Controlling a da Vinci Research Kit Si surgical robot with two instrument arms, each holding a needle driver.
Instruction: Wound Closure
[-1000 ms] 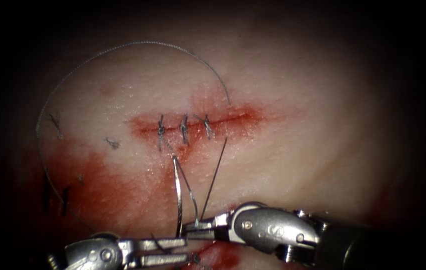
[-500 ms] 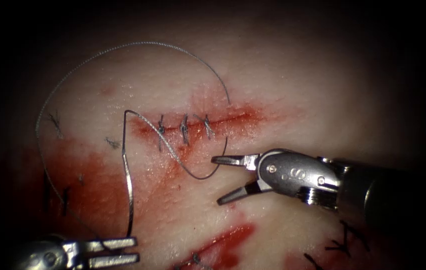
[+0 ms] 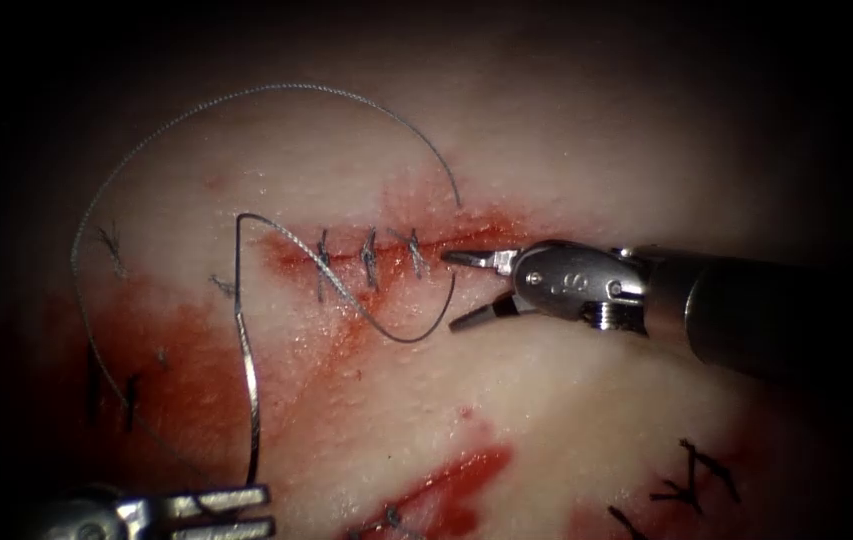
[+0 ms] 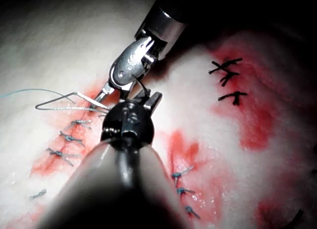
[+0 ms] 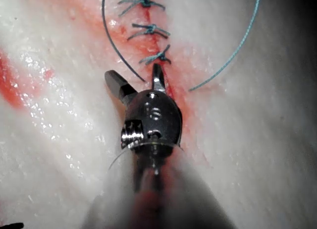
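Observation:
In the endoscope view the cut [image 3: 491, 235] runs across the tissue [image 3: 596, 150] and carries three knotted stitches [image 3: 369, 258]. At the bottom left, my left tool [image 3: 268, 508] is shut on the curved needle [image 3: 246, 380] near one end. The needle stands free above the tissue, left of the stitches. Thread [image 3: 346, 295] leaves the needle's top, crosses the stitches and enters the tissue just below the cut. More thread [image 3: 276, 87] arcs round the far side. My right tool [image 3: 448, 292] is open and holds nothing, its upper jaw tip on the cut right of the third stitch. The right wrist view shows the right tool [image 5: 136, 78] open beside the stitches [image 5: 148, 28].
Red fluid [image 3: 176, 350] stains the tissue at the lower left. A second red wound [image 3: 446, 480] lies near the bottom edge. Dark older stitches [image 3: 691, 480] sit at the lower right, and cut thread ends [image 3: 111, 250] at the left.
My left tool carried the needle leftwards, drawing thread across the stitches. My right tool let go near the needle, opened, and rose to the cut.

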